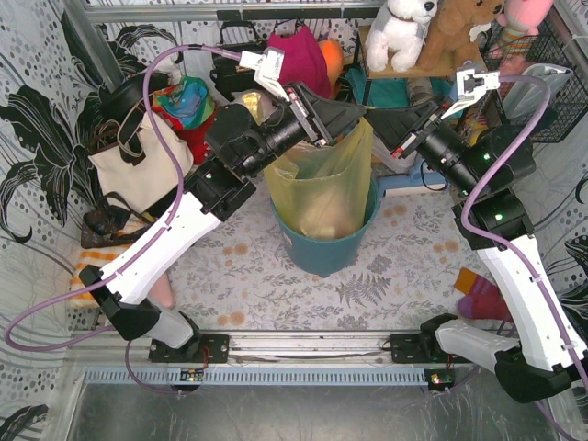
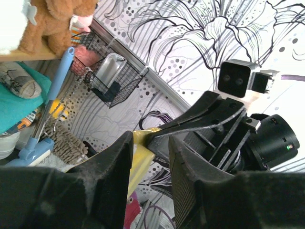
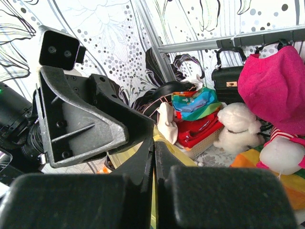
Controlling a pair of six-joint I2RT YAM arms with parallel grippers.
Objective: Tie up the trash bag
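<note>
Trash bag [image 1: 322, 188] stands in teal bin [image 1: 323, 255], top pulled up. Right gripper [image 1: 397, 144] pressed together on rim film. Left gripper [image 1: 354, 115] part-spread around film. Step: gathering 2 tails. Next: clamp left, then cross them.

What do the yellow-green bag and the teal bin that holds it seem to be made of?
The trash bag: thin plastic film, it seems, translucent and slightly glossy; something pale shows through it, and it creases sharply. The bin: probably rigid moulded plastic, smooth, opaque and evenly teal, holding its round shape.
</note>
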